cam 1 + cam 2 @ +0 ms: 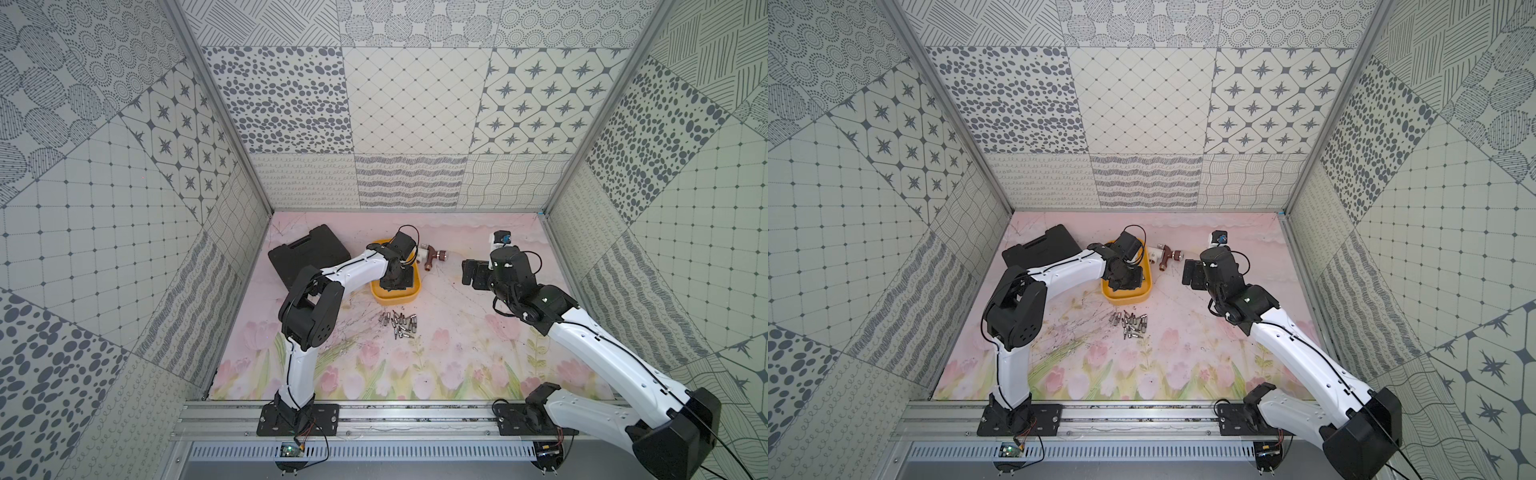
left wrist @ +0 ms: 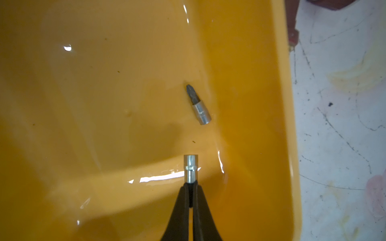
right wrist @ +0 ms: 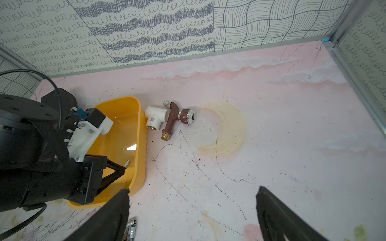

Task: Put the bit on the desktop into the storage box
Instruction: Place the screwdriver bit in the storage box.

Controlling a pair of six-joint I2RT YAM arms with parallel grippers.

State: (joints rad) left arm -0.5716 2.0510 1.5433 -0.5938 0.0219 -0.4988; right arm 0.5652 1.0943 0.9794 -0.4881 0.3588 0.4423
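The yellow storage box (image 1: 397, 297) stands at the back middle of the pink tulip desktop (image 1: 457, 332). My left gripper (image 2: 191, 184) hangs inside the box, shut on a small silver bit (image 2: 191, 169) that sticks out past its fingertips. Another bit (image 2: 198, 105) lies on the box floor near the wall (image 2: 261, 104). Several loose bits (image 1: 399, 324) lie in a pile on the desktop just in front of the box (image 1: 1127, 298). My right gripper (image 3: 193, 194) is open and holds nothing, above the bare desktop to the right of the box (image 3: 137, 146).
A black tool case (image 1: 309, 255) lies at the back left, beside the box. A white pipe tee (image 3: 156, 119) and a brown tap (image 3: 174, 117) lie just right of the box. No bit lies by the right gripper's finger. Patterned walls enclose three sides.
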